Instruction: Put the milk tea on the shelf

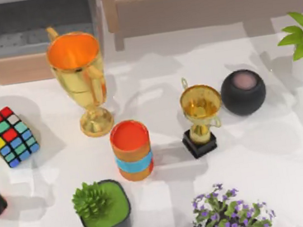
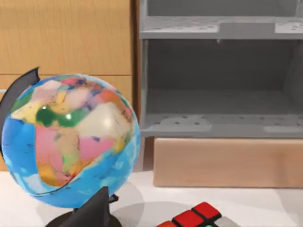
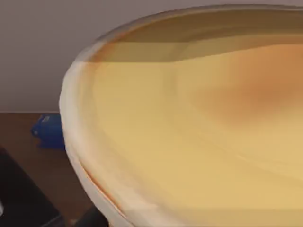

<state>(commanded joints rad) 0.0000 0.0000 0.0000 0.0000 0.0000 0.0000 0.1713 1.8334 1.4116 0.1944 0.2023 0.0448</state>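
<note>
Top view overhead, left wrist low facing shelf [image 2: 218, 85], sharing Rubik's cube [image 1: 9, 137]

Milk tea [image 1: 131, 150] held up off the white table [image 1: 271, 159] in my right gripper.

It is a beige cup with a pale rim. It is at the far right, by the brown shelf. The grey shelf [image 1: 26, 26] sits at the table's far left corner, well apart from the cup; the cup is not on it.
</note>
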